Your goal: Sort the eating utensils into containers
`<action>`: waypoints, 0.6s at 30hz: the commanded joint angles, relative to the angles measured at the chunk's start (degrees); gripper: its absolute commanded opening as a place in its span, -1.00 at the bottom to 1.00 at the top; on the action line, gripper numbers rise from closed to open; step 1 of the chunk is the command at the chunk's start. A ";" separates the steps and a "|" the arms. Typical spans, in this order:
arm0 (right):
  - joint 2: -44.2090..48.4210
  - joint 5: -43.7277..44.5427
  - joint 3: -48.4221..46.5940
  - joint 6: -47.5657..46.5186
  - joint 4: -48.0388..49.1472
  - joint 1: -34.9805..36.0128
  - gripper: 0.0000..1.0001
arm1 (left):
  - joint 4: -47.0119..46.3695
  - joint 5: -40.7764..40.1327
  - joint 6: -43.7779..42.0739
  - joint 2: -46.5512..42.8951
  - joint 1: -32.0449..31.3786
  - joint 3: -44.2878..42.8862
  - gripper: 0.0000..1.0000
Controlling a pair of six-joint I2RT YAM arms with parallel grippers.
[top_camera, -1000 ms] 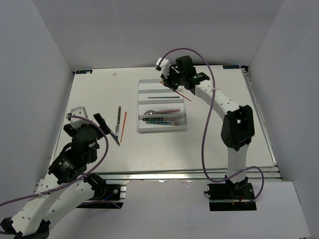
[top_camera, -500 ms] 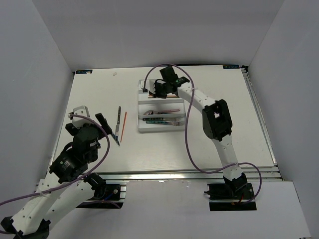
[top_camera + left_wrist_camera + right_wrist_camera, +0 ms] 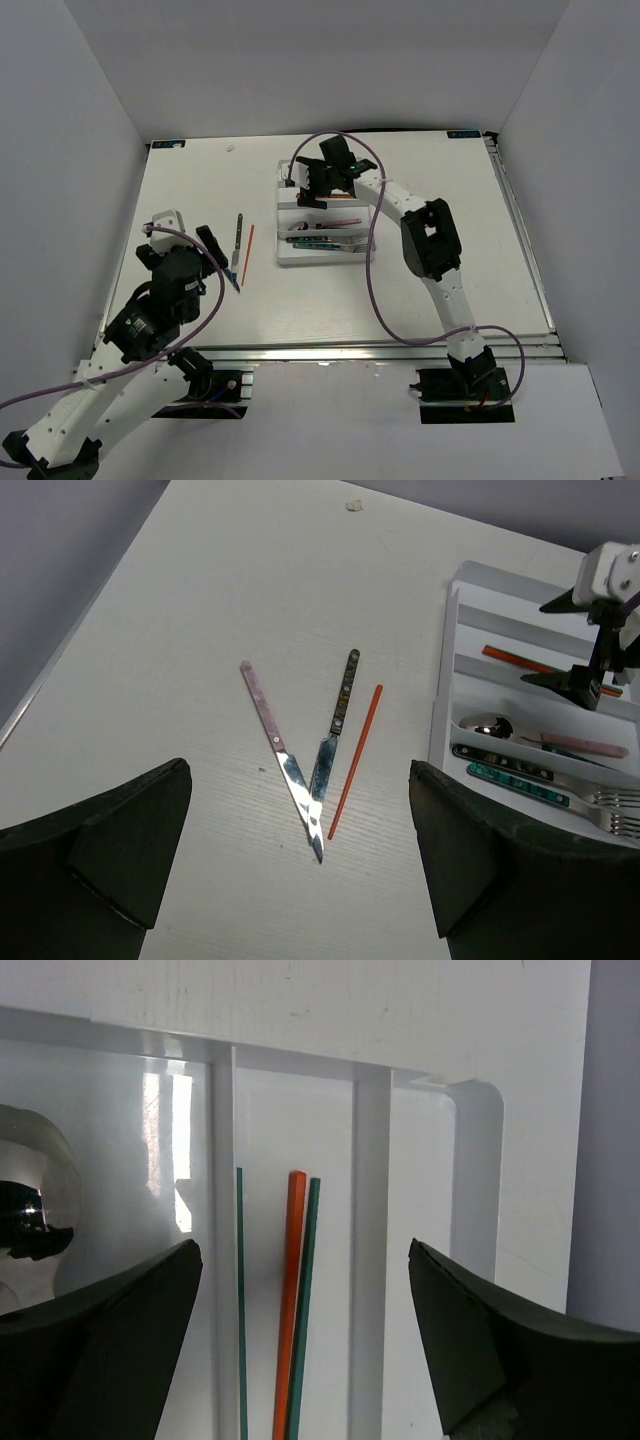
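Note:
The white tray (image 3: 320, 262) lies at centre table. My right gripper (image 3: 312, 192) hovers open over its far compartments. In the right wrist view, an orange-red chopstick (image 3: 290, 1300) lies free between two dividers (image 3: 368, 1260), beside two dark chopsticks (image 3: 308, 1290), under the open gripper (image 3: 303, 1290). A spoon (image 3: 490, 723), a fork (image 3: 590, 800) and dark-handled pieces fill the nearer compartments. Left of the tray, a pink-handled knife (image 3: 262, 695) and a dark-handled knife (image 3: 340, 695) lie with blades crossed, next to another orange-red chopstick (image 3: 355, 750). My left gripper (image 3: 298, 810) is open above them, holding nothing.
White walls enclose the table on three sides. A small white speck (image 3: 352, 506) lies near the far edge. The right arm's purple cable (image 3: 372, 260) loops over the tray's right end. The left arm's base sits at the near left corner.
The right gripper, shut on the orange-red chopstick, swung left over the tray and opened. The chopstick now lies in a compartment. The left arm shifted slightly.

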State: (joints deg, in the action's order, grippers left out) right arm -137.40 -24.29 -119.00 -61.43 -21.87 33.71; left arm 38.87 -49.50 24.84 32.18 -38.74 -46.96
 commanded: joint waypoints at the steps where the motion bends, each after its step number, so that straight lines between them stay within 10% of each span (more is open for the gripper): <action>1: 4.32 -0.93 1.83 2.36 6.47 -0.14 0.79 | -0.81 2.03 -1.45 2.35 0.07 -0.15 0.96; 7: 18.12 10.90 11.57 18.06 25.88 -0.40 0.79 | 0.14 10.98 2.66 18.56 0.07 -5.68 0.96; 11: 29.35 34.02 13.97 46.96 26.12 -1.19 0.79 | 3.58 14.33 3.55 35.72 0.77 -12.27 0.96; 18: 54.14 18.60 42.75 63.52 15.52 -1.63 0.79 | -0.64 32.96 -2.33 53.23 14.90 -21.58 0.89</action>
State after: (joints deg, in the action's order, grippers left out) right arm -89.73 -1.48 -89.67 -10.52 -3.55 31.42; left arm 39.31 -25.50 25.15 84.07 -29.58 -63.81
